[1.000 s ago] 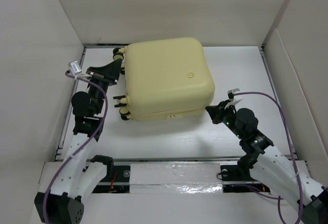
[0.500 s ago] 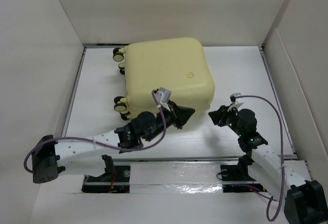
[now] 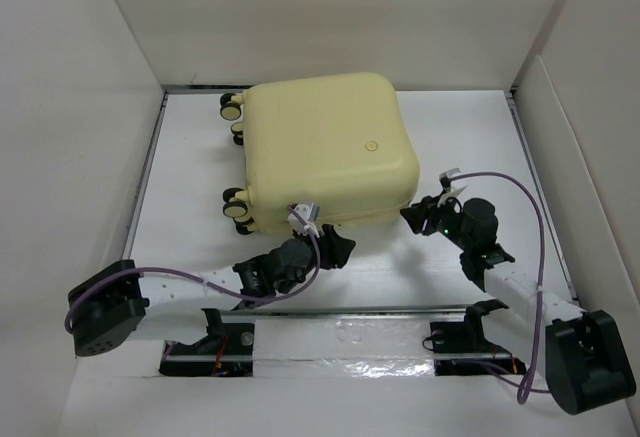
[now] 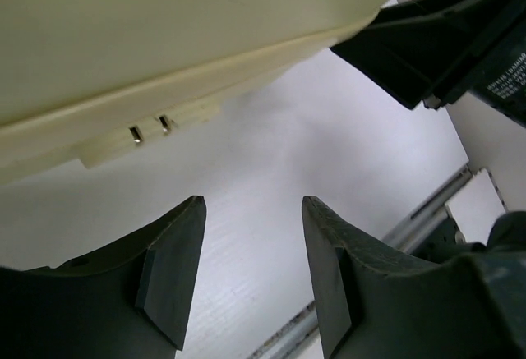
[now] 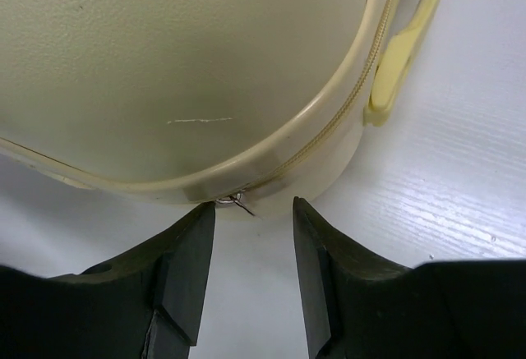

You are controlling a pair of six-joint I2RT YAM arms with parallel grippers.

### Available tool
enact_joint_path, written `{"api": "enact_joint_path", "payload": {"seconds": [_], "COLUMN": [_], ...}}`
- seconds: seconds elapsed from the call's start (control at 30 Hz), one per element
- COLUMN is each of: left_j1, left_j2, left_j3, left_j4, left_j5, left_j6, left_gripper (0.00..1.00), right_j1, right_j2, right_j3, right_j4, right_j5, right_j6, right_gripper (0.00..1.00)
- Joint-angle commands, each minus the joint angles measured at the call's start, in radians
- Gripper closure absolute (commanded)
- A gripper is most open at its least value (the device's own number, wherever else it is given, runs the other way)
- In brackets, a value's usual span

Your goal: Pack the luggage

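1. Top view: the luggage (image 3: 325, 152) lies shut and flat on the worktop (image 3: 460, 127), toward the far edge, with its wheels (image 3: 236, 207) facing the left edge. Both grippers sit at its near side. The left gripper (image 3: 338, 247) is near mid-seam and the right gripper (image 3: 412, 215) is at the near right corner (the closer of the two).
2. Left wrist: the jaws are spread and empty. The pale yellow shell lies ahead and above, with a slotted tab (image 4: 148, 135) beyond the fingertips.
3. Right wrist: the jaws are spread and hold nothing. The zipper pull (image 5: 238, 203) sits just ahead between them (on the rounded corner), and the side handle (image 5: 399, 55) lies beyond.
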Motion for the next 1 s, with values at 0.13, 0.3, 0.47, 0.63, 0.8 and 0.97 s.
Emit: {"api": "enact_joint_path", "payload": {"seconds": [0.13, 0.3, 0.47, 0.63, 0.8, 0.97], "left_j1": [0.105, 0.136, 0.168, 0.200, 0.237, 0.268], "left_j2": [0.072, 0.122, 0.189, 0.247, 0.298, 0.347], "left_j3": [0.062, 0.091, 0.135, 0.169, 0.203, 0.234], "left_j4": [0.103, 0.138, 0.173, 0.207, 0.244, 0.264], "left_j5": [0.046, 0.077, 0.081, 0.077, 0.104, 0.139], "left_j6": [0.043, 0.061, 0.077, 0.078, 0.063, 0.049], "left_gripper": [0.50, 0.50, 0.50, 0.50, 0.50, 0.50], "right_j1": [-0.006, -0.006, 0.021, 0.182, 0.372, 0.565], "right_j2": [0.098, 0.104, 0.066, -0.066, -0.149, -0.068], "right_j3": [0.045, 0.030, 0.014, 0.022, 0.049, 0.077], "right_j4": [0.190, 0.247, 0.220, 0.022, -0.210, -0.176], "right_j5": [-0.080, -0.100, -0.083, 0.084, 0.306, 0.408], "right_j6": [-0.021, 0.008, 0.034, 0.033, 0.072, 0.174], "right_gripper": [0.67, 0.88, 1.00, 1.00, 1.00, 1.00]}}
